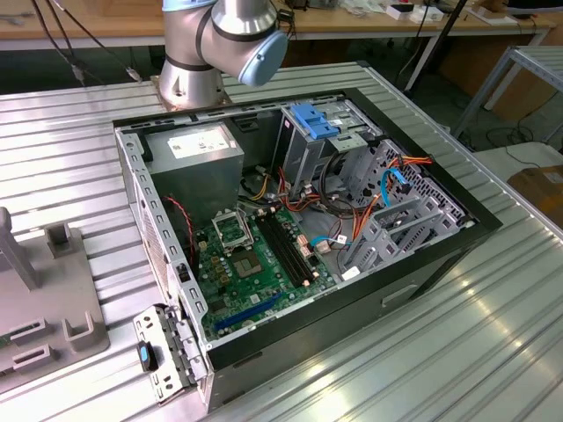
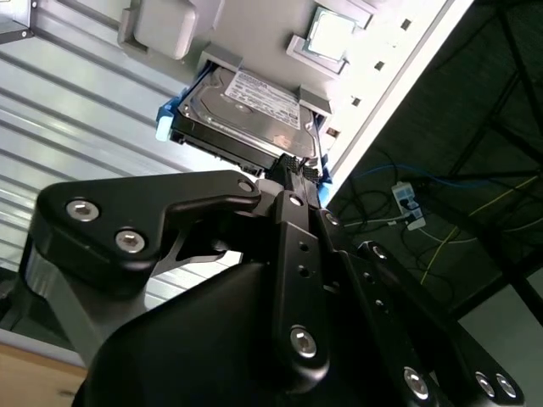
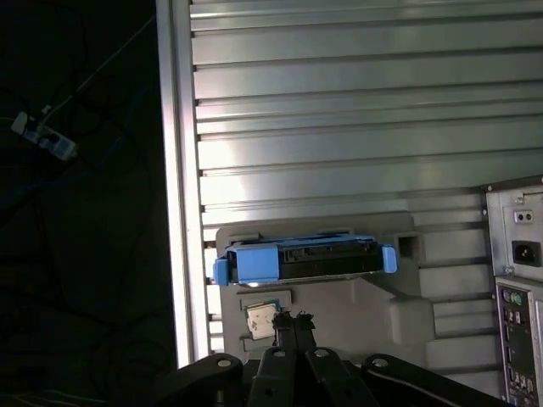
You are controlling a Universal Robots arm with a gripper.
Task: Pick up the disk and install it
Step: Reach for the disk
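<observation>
The disk (image 2: 246, 106) is a flat grey hard drive with a white label and blue rails. It lies in a light grey fixture tray (image 2: 254, 25) on the ribbed metal table. In the first wrist view the disk (image 3: 305, 259) shows its blue-framed edge, resting on the tray (image 3: 365, 314). My gripper (image 3: 288, 320) hovers a short way off the disk's near edge, its black fingers (image 3: 280, 356) pressed together and holding nothing. In the second wrist view the gripper (image 2: 295, 170) tips sit close to the disk's connector edge.
An open computer case (image 1: 132, 167) lies on the table, with a blue-topped drive cage (image 1: 312, 123) at its far side. The case's rear panel (image 3: 517, 288) stands beside the tray. A small square chip (image 3: 259, 320) sits in the tray. The table edge (image 3: 174, 170) drops off close by.
</observation>
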